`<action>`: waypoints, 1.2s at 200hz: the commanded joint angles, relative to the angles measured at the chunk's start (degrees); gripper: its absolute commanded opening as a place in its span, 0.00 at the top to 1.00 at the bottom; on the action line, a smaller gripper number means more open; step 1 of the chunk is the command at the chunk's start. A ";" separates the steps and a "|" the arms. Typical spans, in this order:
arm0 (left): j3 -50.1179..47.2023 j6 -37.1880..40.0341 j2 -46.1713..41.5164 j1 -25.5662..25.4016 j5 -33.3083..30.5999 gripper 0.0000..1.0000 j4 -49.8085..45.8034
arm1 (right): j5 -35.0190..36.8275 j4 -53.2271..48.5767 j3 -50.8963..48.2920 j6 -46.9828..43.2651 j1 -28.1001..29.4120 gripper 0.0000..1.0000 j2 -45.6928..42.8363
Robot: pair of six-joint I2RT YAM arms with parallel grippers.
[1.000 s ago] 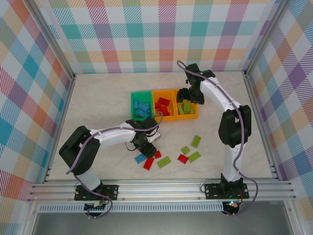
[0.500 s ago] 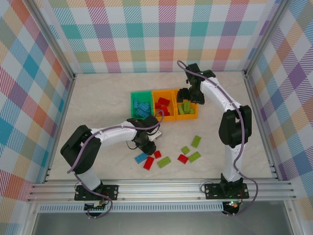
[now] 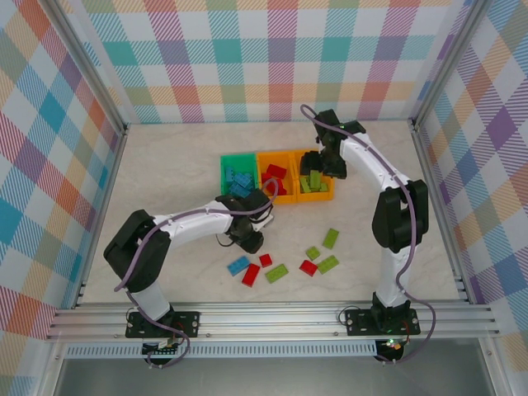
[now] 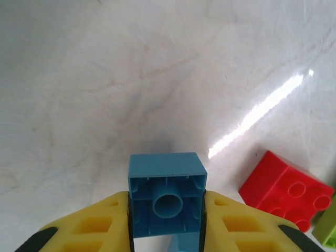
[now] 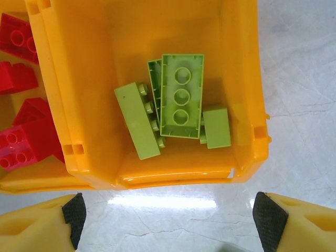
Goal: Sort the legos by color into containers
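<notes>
Legos (image 3: 308, 267) are mostly binned; several lie loose on the counter (image 3: 165, 181) beside my left claw (image 4: 167, 210), which pinches a blue brick (image 4: 167, 173) (presumably bound for the green bin (image 3: 239, 157)). Right claw (image 5: 168, 220) hangs spread above the lime-filled orange bin (image 5: 241, 79).

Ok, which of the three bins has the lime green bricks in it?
The rightmost orange bin, by the right gripper, holds the lime bricks; the middle orange bin holds red bricks, the green bin blue bricks.

Open tabletop (image 3: 173, 165) left of and behind green bin (image 3: 223, 177). Right side blocked by two orange bins (image 3: 277, 154); near side cluttered with legos (image 3: 277, 272).
</notes>
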 commanded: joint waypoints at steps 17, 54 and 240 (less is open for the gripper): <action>6.45 -2.38 -3.91 2.38 -6.53 0.68 -3.04 | 0.59 3.39 -7.14 0.66 0.62 0.16 -6.89; 14.25 -3.85 -0.96 8.06 -8.12 0.68 -3.87 | 1.01 6.79 -15.38 1.61 1.34 0.16 -11.97; 32.81 -17.76 11.81 17.46 -6.23 0.15 -8.61 | 0.03 9.41 -31.30 2.13 2.45 0.15 -22.05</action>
